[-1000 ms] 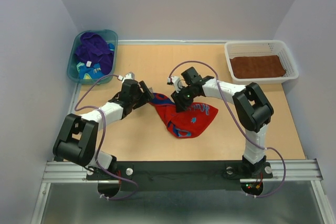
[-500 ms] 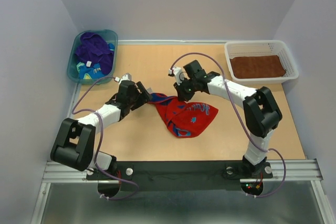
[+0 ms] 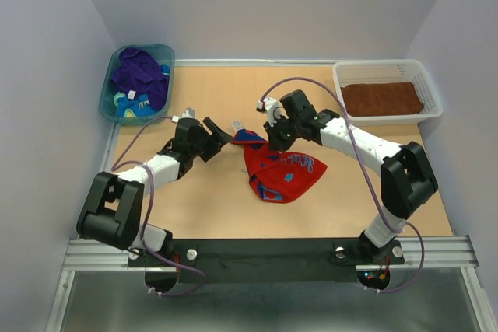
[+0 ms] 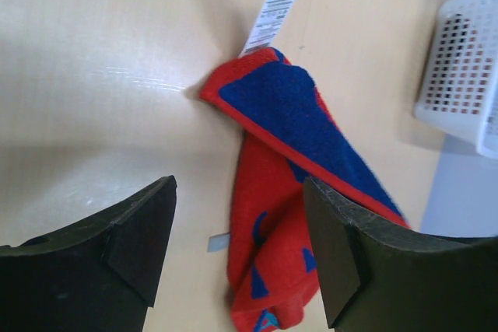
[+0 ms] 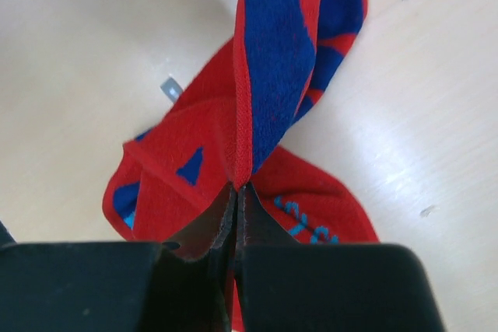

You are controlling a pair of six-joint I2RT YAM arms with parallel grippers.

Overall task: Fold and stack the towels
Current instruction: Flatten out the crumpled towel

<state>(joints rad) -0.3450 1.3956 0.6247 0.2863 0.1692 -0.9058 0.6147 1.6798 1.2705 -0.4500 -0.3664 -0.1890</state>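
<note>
The wooden table (image 3: 210, 99) is the biggest thing here, and both arms reach out over it.

A white mesh basket (image 3: 339, 83) sits far off to the right of the right gripper (image 3: 276, 142). A flat brown towel (image 3: 383, 98) lies inside it.

A teal plastic tub (image 3: 106, 103) sits off to the left of the left gripper (image 3: 219, 138), well apart from it. A purple towel (image 3: 138, 75) is bunched up in the tub, and a teal-and-yellow towel (image 3: 124, 103) pokes out from under it.

The red towel with blue marks (image 3: 282, 176) lies crumpled on the table between the two grippers. Most of it is spread out under and just in front of the right gripper.

The right gripper is squeezed tight on a folded edge of the red towel. In the right wrist view the two fingers press together with the red cloth pinched between them.

The left gripper has its two fingers spread wide and holds nothing. One corner of the red towel lies on the table just in front of it.

A small white tag (image 4: 272, 17) sticks out from that corner, just past the left gripper's fingertips.
</note>
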